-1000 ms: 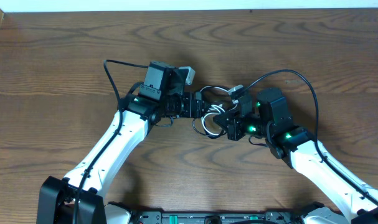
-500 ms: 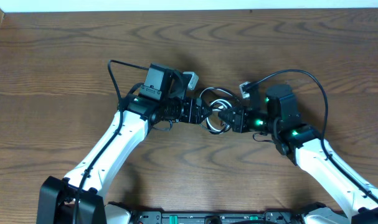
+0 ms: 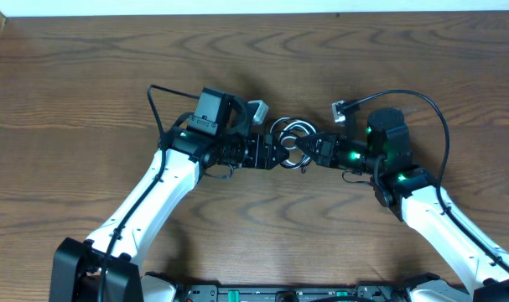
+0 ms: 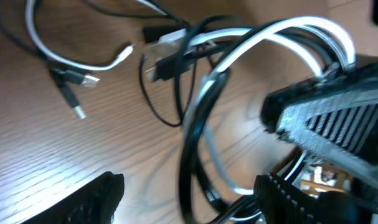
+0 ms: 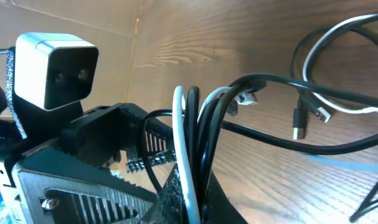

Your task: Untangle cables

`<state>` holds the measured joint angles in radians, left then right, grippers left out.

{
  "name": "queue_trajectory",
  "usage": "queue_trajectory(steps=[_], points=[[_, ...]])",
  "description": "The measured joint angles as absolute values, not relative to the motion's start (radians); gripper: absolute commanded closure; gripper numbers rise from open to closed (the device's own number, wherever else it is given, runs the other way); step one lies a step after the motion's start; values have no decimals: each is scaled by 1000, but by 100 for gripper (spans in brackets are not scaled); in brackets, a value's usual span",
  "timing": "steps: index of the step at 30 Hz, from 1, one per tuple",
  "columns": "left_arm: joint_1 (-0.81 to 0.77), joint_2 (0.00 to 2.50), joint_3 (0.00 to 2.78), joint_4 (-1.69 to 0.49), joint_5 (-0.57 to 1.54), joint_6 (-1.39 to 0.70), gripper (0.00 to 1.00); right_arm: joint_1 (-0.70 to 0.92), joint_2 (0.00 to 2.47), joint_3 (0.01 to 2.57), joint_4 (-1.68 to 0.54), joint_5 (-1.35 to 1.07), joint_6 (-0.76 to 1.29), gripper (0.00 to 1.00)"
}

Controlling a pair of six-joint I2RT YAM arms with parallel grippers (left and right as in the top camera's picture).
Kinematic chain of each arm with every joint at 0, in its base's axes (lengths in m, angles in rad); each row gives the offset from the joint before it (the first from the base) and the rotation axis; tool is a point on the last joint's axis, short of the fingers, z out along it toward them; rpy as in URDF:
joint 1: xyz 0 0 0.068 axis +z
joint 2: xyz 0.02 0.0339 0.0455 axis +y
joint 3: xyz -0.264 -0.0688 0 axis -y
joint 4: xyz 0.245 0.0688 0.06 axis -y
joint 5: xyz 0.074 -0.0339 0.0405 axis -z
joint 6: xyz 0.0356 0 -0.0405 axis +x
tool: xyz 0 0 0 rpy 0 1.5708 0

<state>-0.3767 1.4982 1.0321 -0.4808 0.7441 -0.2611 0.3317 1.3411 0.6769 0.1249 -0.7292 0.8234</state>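
Two looped cables (image 3: 291, 136), black and white.
Pinched in right gripper (image 3: 309, 153), strands looping out from it; straddled by spread left gripper (image 3: 279, 156) just beside it; plugs (image 4: 78, 109) lying beyond it.

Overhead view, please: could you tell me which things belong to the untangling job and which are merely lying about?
Job in hand:
black cable
white cable
left gripper
right gripper

Not part of it:
thick arm wire
wooden table
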Motion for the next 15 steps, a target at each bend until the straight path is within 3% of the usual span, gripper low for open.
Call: queue_trajectory(steps=[15], points=[[-377,1498,1032,-407,860,-348,42,331,1341,677,216,-791,897,99]])
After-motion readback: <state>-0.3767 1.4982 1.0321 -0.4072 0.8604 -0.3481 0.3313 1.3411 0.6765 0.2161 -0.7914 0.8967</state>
